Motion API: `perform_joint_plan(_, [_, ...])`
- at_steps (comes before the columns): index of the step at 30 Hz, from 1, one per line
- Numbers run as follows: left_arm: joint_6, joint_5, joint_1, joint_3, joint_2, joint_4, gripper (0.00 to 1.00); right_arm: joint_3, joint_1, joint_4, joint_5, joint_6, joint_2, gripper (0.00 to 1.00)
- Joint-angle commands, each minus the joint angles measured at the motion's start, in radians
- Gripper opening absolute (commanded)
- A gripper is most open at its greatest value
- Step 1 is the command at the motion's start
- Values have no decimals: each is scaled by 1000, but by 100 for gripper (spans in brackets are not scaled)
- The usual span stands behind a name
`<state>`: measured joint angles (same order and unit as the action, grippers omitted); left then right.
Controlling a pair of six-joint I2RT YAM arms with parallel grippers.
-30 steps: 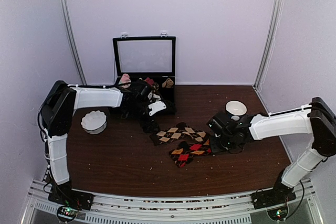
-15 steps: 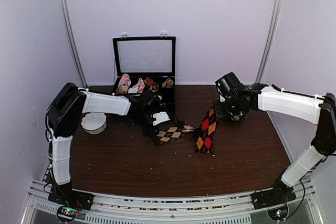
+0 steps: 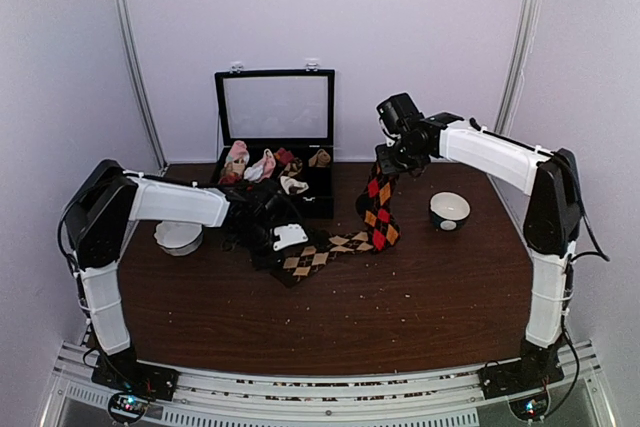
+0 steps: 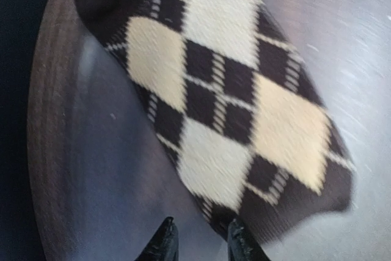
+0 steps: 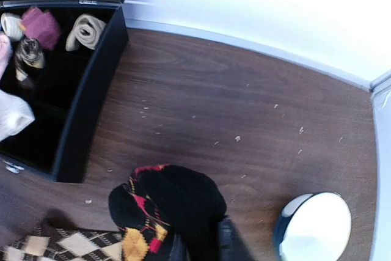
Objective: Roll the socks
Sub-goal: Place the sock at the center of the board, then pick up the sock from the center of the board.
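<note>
A tan-diamond argyle sock [image 3: 325, 250] lies flat on the brown table [image 3: 420, 297]. It fills the left wrist view [image 4: 226, 102]. My left gripper [image 3: 283, 245] [image 4: 203, 246] is low at the sock's left end. Its jaws are narrow, and the sock's dark corner touches one fingertip [image 4: 240, 241] while bare table shows in the gap. My right gripper [image 3: 393, 154] [image 5: 201, 250] is raised near the back wall. It is shut on the dark end of a red-and-orange argyle sock [image 3: 378, 207] [image 5: 174, 203], which hangs down to the table.
An open black case [image 3: 274, 107] [image 5: 91, 90] with several rolled sock bundles stands at the back, close behind my left arm. A white scalloped bowl [image 3: 178, 236] sits at the left. A dark bowl with a white inside [image 3: 449, 210] [image 5: 314, 227] sits at the right.
My right gripper lifted the red-and-orange sock off the table and carried it up and back. My left gripper came down from the case to the tan sock, and its jaws narrowed.
</note>
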<state>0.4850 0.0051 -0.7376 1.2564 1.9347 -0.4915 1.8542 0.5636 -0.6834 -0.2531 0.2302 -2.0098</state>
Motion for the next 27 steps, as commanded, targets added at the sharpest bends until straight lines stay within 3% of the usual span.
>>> perform_joint_plan(1, [38,86,1,-54,-100,-75,33,108,-7,-21,-109,-49,-69,27])
perform_joint_plan(3, [54,125,1,-65,-130,-112,37,145,-1,-23,-124,-53,-82,37])
perform_joint_plan(5, [69,143,1,-77,-168,-130,42,158,12,-20,-145,-66,-76,59])
perform_joint_plan(9, [104,149,22,-100,-265,-151,53,69,77,22,-178,-99,-1,77])
perform_joint_plan(15, [91,299,182,-44,-335,-275,57,-333,344,239,-132,-158,223,82])
perform_joint_plan(19, [107,372,312,-54,-382,-313,58,-605,547,487,-95,-301,286,86])
perform_joint_plan(22, [143,346,357,-90,-432,-323,58,-637,603,555,-14,-310,252,85])
perform_joint_plan(27, [150,293,375,-128,-477,-317,59,-525,607,534,58,-315,159,82])
